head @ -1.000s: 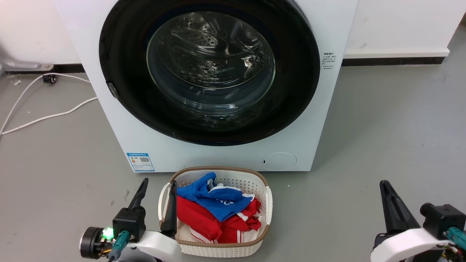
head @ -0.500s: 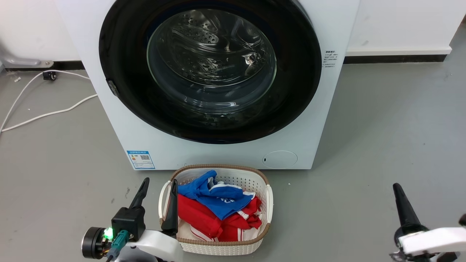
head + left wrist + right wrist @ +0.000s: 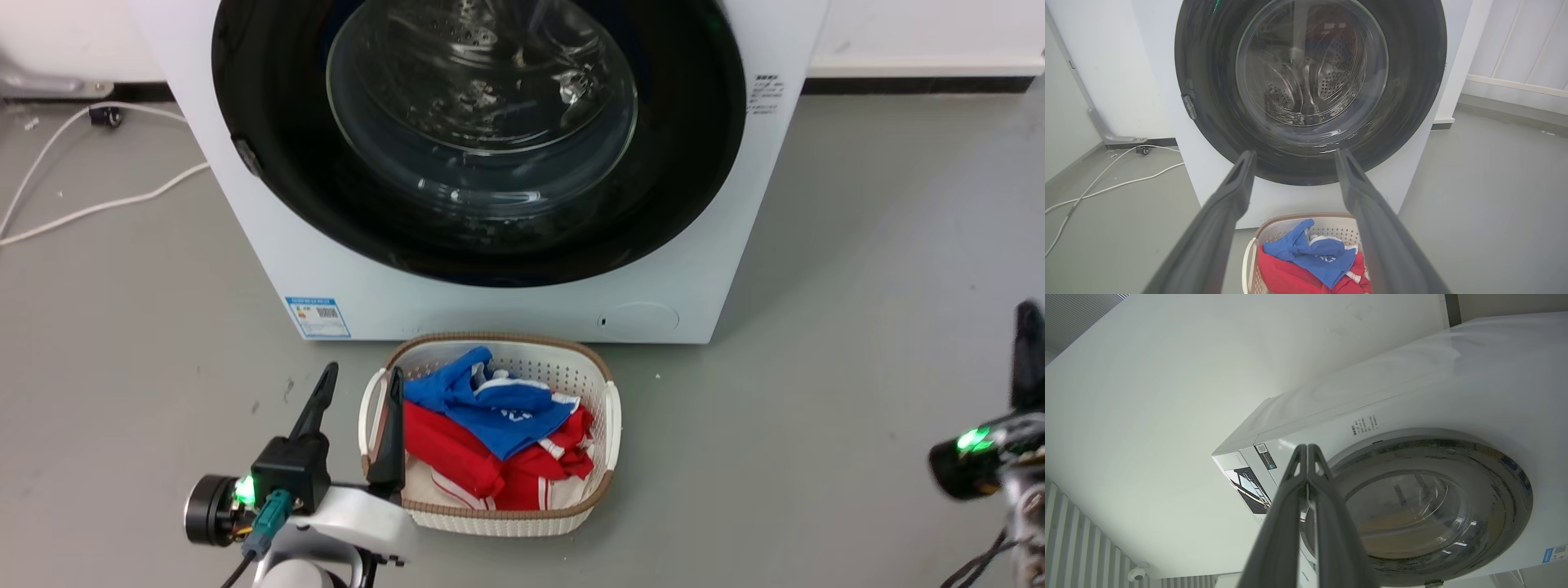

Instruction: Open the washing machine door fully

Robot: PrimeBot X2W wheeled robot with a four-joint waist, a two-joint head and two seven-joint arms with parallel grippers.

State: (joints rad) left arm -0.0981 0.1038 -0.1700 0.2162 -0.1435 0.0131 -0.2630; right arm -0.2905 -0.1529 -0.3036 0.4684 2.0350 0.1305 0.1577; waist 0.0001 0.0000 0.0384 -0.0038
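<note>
Swings the right gripper [image 3: 1307, 447] out to the right, jaws pressed together, with the door [image 3: 482, 139], shut flush on the washer [image 3: 506, 306]. Leaves the left gripper [image 3: 363, 371] by the basket [image 3: 490, 521], jaws spread. Signals the reach starting; no pull yet.

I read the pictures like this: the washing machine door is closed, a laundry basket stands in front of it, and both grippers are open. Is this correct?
Not entirely. The right gripper is shut: the right wrist view shows its two fingers pressed together at the tips. The left gripper is open, the washing machine door is closed, and the laundry basket stands before it.
</note>
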